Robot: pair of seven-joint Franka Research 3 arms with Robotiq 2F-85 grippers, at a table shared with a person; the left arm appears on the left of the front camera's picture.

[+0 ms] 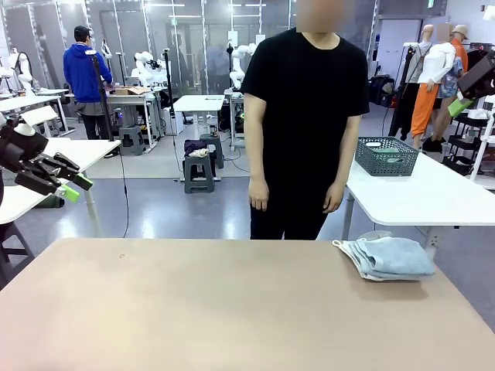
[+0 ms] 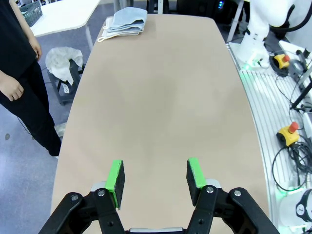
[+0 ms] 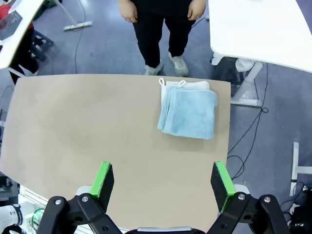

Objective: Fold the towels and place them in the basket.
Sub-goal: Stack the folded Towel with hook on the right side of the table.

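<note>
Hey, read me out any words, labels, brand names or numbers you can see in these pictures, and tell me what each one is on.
No text can be read anywhere.
towels: plain, two hanging loops, no label showing.
table: bare, no markings.
basket: no tag legible.
Yellow box with red button beside the table: any print too small to read.
Person's black shirt: no print.

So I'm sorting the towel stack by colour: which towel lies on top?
The light blue towel is on top; the white towel beneath shows as an edge with hanging loops, on the person's side.
</note>
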